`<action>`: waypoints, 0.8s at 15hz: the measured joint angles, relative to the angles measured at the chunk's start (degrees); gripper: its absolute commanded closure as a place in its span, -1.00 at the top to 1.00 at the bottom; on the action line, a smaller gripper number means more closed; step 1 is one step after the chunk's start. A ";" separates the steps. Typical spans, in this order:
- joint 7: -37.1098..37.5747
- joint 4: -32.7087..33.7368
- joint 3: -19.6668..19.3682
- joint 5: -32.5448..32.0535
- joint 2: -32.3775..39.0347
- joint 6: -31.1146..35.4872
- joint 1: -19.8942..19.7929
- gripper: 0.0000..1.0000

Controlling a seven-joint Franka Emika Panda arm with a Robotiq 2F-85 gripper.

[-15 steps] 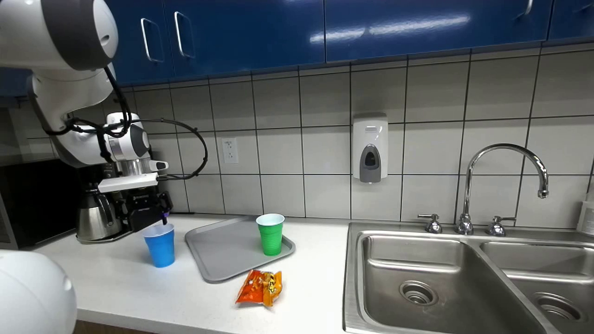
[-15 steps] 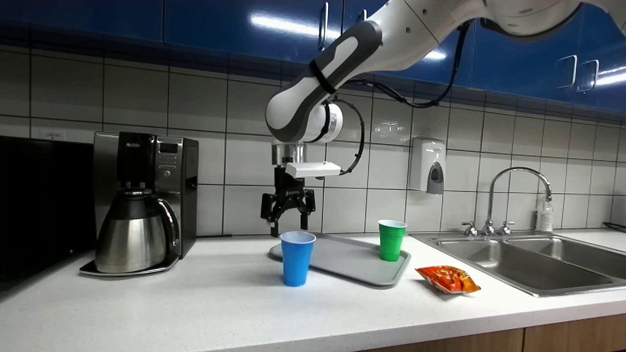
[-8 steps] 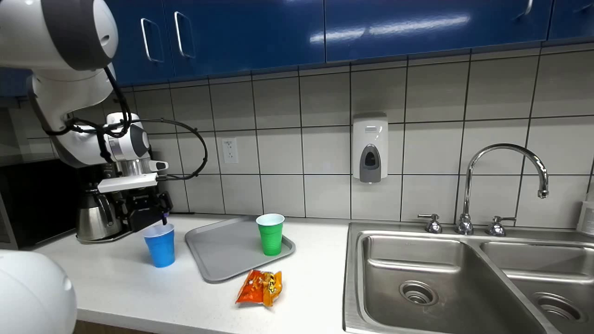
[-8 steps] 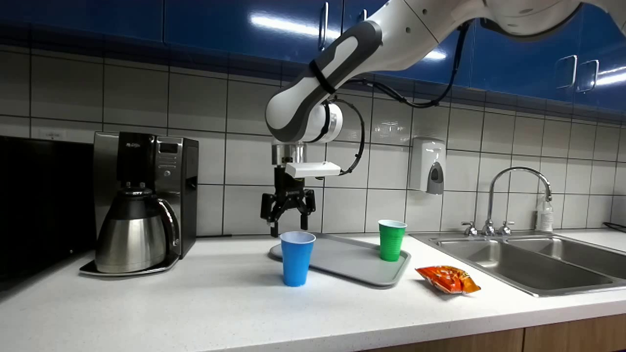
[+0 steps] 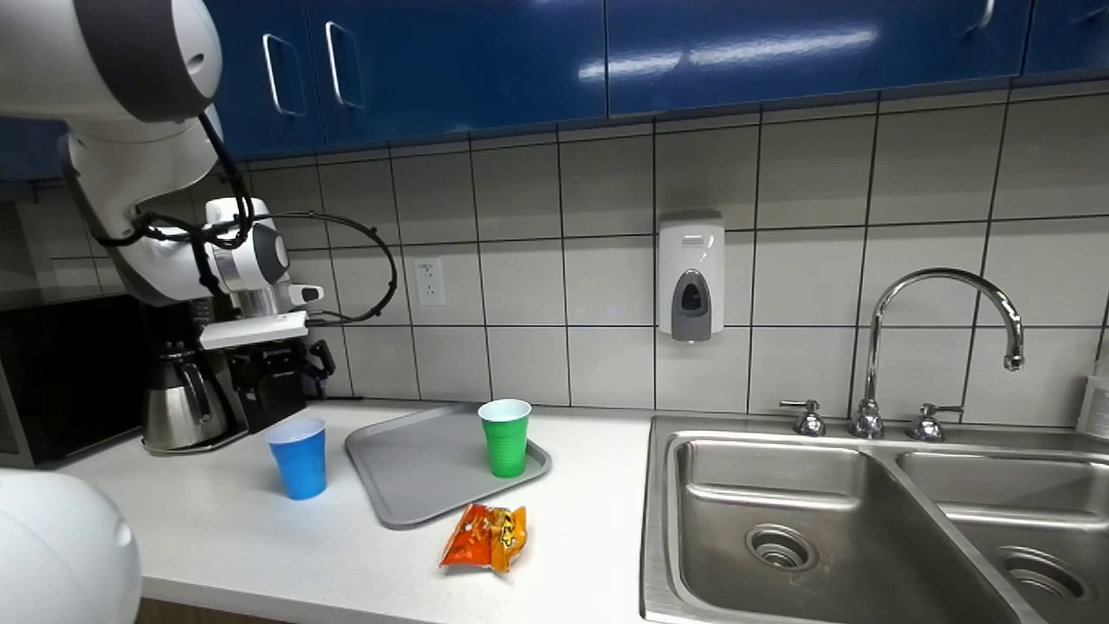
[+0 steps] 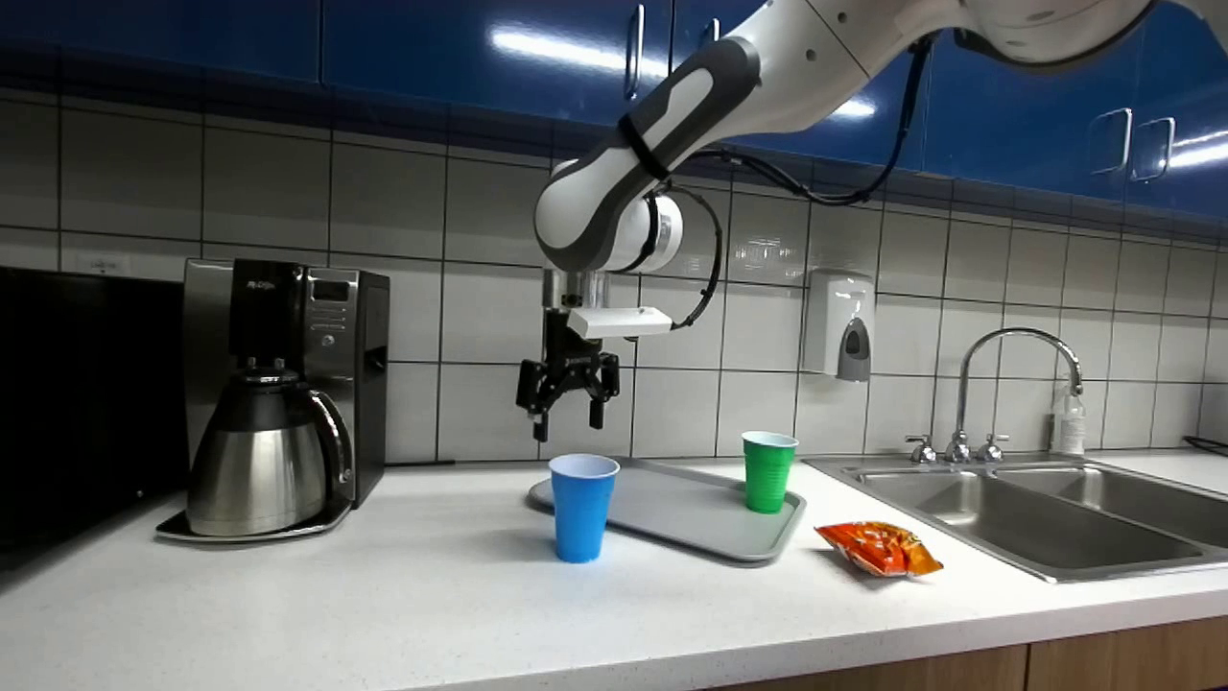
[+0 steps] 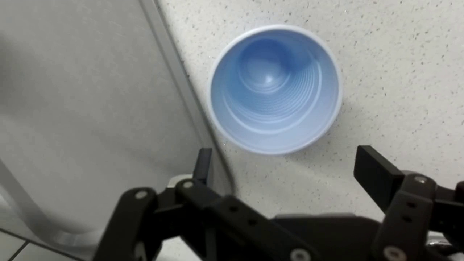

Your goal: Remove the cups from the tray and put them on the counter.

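Note:
The blue cup [image 6: 580,513] stands upright on the white counter [image 6: 384,614], just beside the grey tray [image 6: 676,509] and off it. On the tray, near its sink-side end, the green cup [image 5: 505,442] is upright; it falls outside the wrist view. My gripper [image 6: 569,422] hangs above and behind the blue cup, fingers pointing down and wide open. In the wrist view the open gripper [image 7: 284,159] has nothing between its pads, and the blue cup [image 7: 275,90] shows from above, ahead of the fingertips and touching neither.
An orange snack packet [image 5: 485,537] lies on the counter in front of the tray. To one side stands a coffee maker [image 6: 372,384] with a steel carafe [image 6: 264,470]. A steel sink [image 5: 780,485] and tall faucet [image 5: 940,276] are on the opposite side. Blue cabinets [image 6: 460,58] hang overhead.
Over the last half second the gripper has risen a little and shifted slightly right in both exterior views, its jaws staying open. Both cups, the tray and the packet have kept their places.

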 measured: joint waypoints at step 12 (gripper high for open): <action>-1.57 -7.57 0.00 0.00 -10.66 4.29 -1.80 1.00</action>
